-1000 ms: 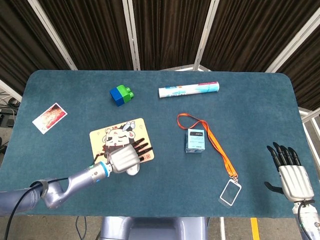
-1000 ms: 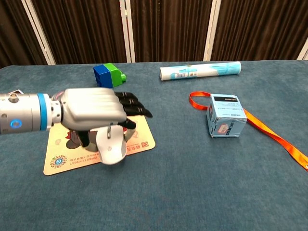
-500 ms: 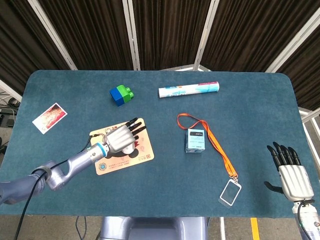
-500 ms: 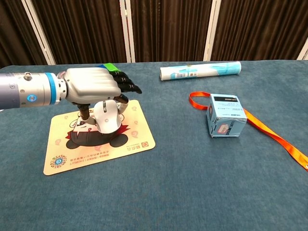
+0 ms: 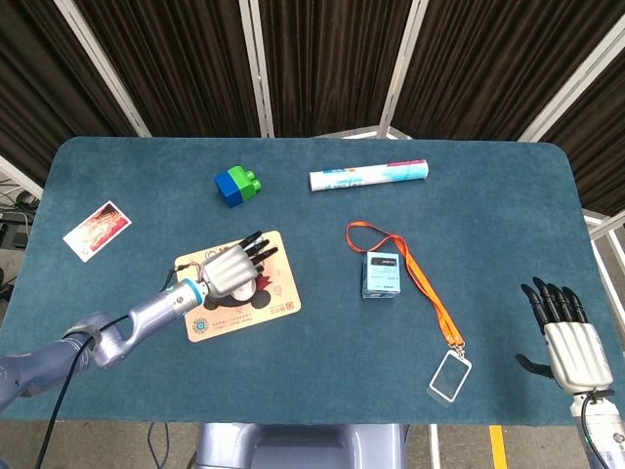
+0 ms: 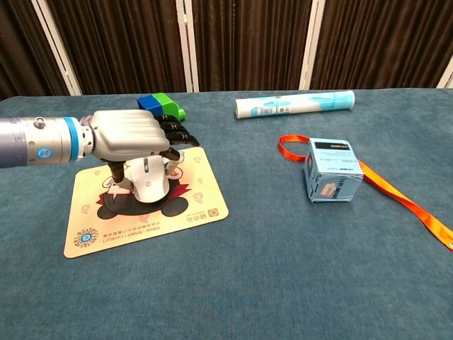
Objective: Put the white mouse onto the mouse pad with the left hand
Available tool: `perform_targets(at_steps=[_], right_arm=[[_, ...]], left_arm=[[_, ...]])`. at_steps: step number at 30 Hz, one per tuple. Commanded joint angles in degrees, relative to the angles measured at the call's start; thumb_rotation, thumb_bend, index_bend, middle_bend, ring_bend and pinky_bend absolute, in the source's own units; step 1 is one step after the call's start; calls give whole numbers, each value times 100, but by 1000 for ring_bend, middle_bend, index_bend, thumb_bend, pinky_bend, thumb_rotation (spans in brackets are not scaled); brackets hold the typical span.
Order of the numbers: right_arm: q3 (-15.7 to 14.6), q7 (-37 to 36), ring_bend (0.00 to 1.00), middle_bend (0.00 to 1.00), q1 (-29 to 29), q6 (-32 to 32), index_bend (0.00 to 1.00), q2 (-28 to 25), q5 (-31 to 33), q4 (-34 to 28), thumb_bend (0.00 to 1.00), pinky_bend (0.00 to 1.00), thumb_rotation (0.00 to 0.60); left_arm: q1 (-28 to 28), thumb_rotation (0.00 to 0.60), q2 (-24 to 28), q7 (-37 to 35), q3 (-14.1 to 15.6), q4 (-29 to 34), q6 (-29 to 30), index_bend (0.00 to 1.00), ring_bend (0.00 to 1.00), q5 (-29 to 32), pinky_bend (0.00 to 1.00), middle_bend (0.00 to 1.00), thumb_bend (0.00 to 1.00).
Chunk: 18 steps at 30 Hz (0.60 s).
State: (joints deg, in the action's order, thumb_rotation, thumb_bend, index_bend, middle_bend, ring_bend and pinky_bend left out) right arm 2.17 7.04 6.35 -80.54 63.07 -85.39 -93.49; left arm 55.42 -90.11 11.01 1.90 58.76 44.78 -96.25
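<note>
A robot test booth or lab: a table (image 5: 508, 195) covered in teal cloth, dark curtains (image 5: 322, 59) on white frame poles (image 5: 256, 63) at the far side, cables (image 5: 20, 210) on the floor at left, yellow floor tape (image 5: 498, 447) near right.

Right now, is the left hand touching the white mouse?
Touching. Chest view shows the left hand cupped over the white mouse, fingers against its sides.

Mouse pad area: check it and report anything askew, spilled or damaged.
Nothing spilled or damaged. The mouse pad lies turned at an angle to the table edge, which is the only skew. The white mouse sits on the pad's middle under the left hand, which grips it from above.
</note>
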Motion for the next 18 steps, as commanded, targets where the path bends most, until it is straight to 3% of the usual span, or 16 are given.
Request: perform_targets(at_steps=[1,18], right_arm=[[1,19,0,0,-1,-4,0,6,2,0,89,0,600],[-1,10,0,0,-2,-4,0,4,2,-1,89,0,600]], left_arm=[[-21,600,-10,-66,26,-70,41,438,0,19,0,0,223],[-38,600,-48,-189,170,-206,166,228,0,-3,0,0,221]])
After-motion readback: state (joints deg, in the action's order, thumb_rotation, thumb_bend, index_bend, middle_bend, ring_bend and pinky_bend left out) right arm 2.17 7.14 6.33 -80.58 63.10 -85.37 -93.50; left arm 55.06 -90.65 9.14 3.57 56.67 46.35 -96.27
